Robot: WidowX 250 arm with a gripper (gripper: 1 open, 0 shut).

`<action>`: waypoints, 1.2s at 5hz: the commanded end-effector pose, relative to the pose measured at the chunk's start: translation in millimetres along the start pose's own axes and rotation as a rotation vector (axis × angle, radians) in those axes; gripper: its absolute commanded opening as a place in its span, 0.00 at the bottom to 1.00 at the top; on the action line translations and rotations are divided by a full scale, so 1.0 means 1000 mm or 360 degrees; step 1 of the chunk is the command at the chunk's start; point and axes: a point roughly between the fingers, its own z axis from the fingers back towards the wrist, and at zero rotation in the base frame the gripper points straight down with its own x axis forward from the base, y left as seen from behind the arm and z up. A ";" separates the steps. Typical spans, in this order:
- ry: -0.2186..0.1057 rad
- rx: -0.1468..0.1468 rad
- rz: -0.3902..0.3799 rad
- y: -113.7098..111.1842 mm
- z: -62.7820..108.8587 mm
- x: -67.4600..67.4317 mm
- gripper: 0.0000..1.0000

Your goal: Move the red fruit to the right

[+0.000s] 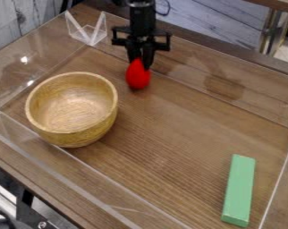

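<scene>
**Fruit hangs straight under the closed fingers, table just below**

The gripper (140,59) points straight down over the far middle of the wooden table (171,125), and its dark fingers are clamped on the top of the red fruit (138,76). The fruit lies directly beneath the fingertips, not to either side of them, with its long axis running up and down in line with the gripper. Its lower end looks close to the table surface, with a small shadow beside it; whether it actually touches the wood cannot be told from this view.

The bowl (72,108) sits well apart to the left and nearer the camera, and the green block (239,190) lies far off toward the near right corner. Open table stretches to the fruit's right.

Judging by the task, the carry to the right appears under way. Since the fruit sits squarely below the grip, any further move rightward needs only a sideways shift with nothing in the path, and a release would drop it almost where it hangs.
</scene>
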 end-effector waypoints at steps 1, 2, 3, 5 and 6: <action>-0.0045 0.0022 -0.0087 -0.003 0.002 0.003 0.00; -0.0031 0.0035 -0.0137 -0.002 0.001 0.001 0.00; -0.0018 0.0045 -0.0186 -0.001 -0.001 0.001 0.00; 0.0002 0.0051 -0.0208 0.006 0.013 0.003 0.00; 0.0011 0.0052 -0.0216 0.007 0.005 0.007 0.00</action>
